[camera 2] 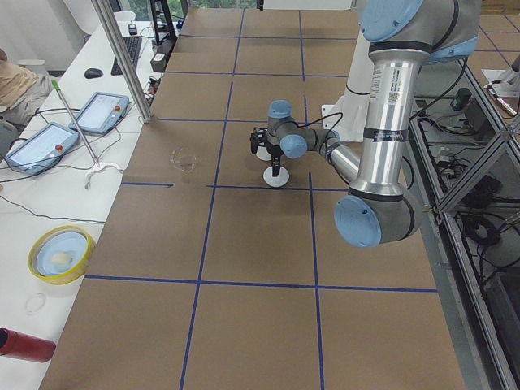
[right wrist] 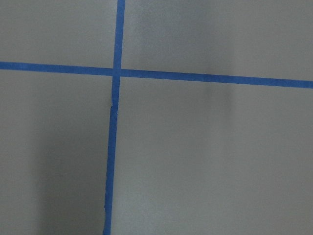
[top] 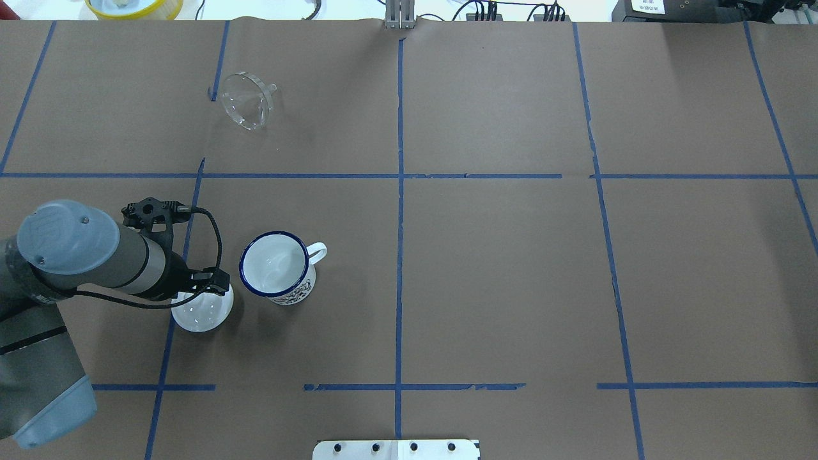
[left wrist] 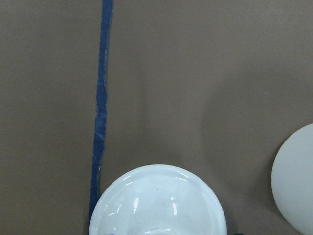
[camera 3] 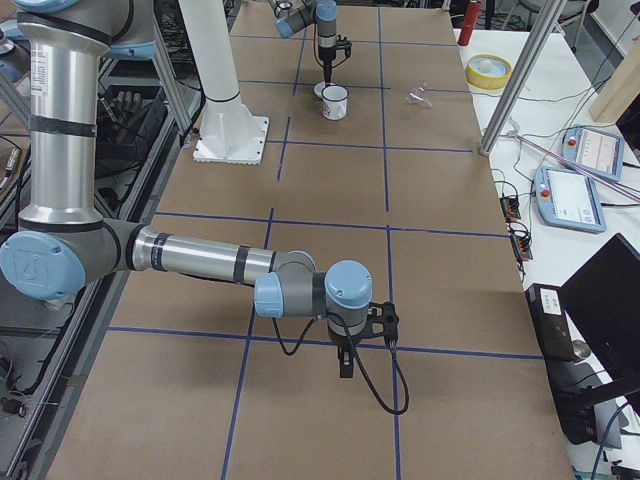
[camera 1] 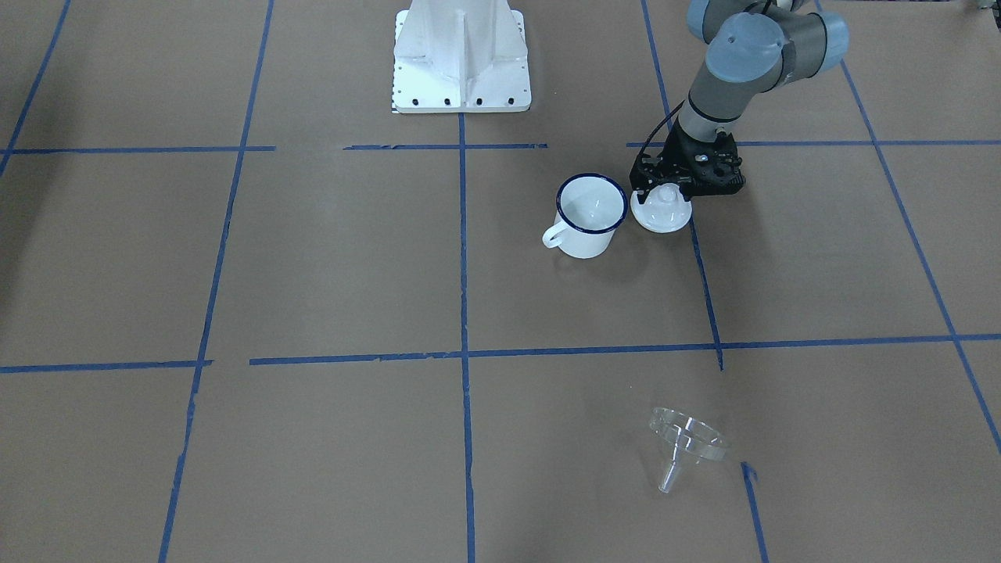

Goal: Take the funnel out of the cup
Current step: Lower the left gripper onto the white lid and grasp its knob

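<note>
Hanging over the lid (camera 1: 661, 214) beside the cup (camera 1: 588, 223), left hand (camera 1: 664, 190): open and empty.

Cup (top: 276, 267) standing upright on table (top: 511, 287), in robot's left half, handle pointing toward robot's right. Knobbed lid (top: 203, 312) lying just beside cup on robot's left, narrow gap between them. Left gripper (camera 1: 665, 191) hanging directly over lid. Funnel (top: 246, 107) lying on its side, well apart from both, beyond tape line (top: 287, 176) and toward table's far edge, outside cup.
</note>
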You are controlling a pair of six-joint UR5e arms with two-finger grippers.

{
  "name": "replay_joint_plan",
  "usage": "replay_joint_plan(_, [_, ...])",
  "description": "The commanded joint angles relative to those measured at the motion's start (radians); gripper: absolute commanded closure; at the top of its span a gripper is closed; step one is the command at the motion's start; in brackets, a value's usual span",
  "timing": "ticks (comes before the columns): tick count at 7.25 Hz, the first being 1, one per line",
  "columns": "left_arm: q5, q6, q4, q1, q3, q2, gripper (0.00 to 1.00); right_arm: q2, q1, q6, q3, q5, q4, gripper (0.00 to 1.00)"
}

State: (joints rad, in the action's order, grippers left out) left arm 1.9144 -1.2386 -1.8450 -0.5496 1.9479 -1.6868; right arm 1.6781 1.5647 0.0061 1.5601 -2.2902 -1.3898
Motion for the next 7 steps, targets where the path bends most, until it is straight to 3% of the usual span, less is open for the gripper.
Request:
replay_joint_plan(1, [-0.002, -0.004, 0.001, 0.0, -0.001, -0.002, 0.21, 0.0, 0.0, 0.0, 0.0, 0.0, 0.0, 0.0])
replay_joint_plan(6, [-0.017, -0.005, 0.01, 0.014, -0.001, 0.007, 0.24, 0.0, 0.0, 0.0, 0.0, 0.0, 0.0, 0.0])
replay_joint_plan(7, [-0.017, -0.005, 0.01, 0.016, 0.0, 0.01, 0.48, 0.0, 0.0, 0.0, 0.0, 0.0, 0.0, 0.0])
